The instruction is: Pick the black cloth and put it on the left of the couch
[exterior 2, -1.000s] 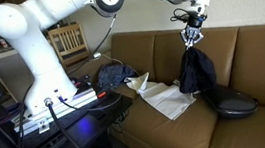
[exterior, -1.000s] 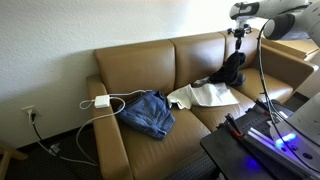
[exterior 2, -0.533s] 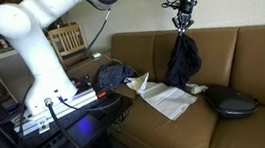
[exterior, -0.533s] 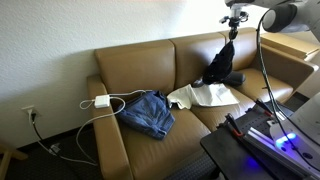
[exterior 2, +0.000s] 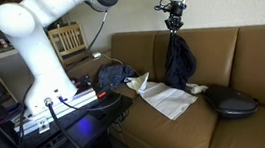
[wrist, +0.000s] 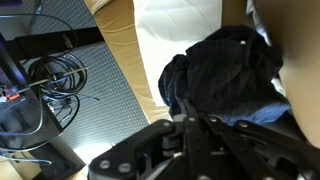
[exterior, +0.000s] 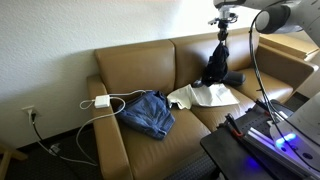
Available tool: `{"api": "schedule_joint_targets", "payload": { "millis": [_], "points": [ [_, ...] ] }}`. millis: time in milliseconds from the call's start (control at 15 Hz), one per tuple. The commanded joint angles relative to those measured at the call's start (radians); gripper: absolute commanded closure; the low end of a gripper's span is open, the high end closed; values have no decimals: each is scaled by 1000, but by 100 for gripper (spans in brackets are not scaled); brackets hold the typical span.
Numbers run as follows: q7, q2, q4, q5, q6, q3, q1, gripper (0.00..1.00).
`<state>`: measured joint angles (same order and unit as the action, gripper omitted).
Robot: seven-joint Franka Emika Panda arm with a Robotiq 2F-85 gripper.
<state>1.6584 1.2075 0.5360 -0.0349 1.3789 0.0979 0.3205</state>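
The black cloth hangs from my gripper above the brown couch, its lower end just over the seat. In the other exterior view the cloth dangles below the gripper, lifted off the cushion. In the wrist view the cloth bunches right in front of the shut fingers. The gripper is shut on the top of the cloth.
A white cloth lies on the middle seat, also seen in an exterior view. Blue jeans and a white charger cable lie on the other seat. A dark round object sits on the couch. A black table with cables stands in front.
The gripper has risen and moved along the couch back, lifting the black cloth higher off the dark object and the cushion.
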Motion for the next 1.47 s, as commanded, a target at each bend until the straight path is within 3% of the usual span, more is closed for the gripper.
{"api": "schedule_joint_targets", "payload": {
  "millis": [0,733,800,1000,1133,1400],
  "points": [
    [-83,-39,26,35,33,-11,-104,100],
    [-350,-108,48,79,53,-44,-413,100],
    [-282,-76,-2,57,42,-36,-389,99],
    [-308,-76,2,75,42,-36,-431,99],
    [-334,-54,7,73,18,-36,-407,100],
    [-429,-36,49,37,3,-112,-494,100]
  ]
}}
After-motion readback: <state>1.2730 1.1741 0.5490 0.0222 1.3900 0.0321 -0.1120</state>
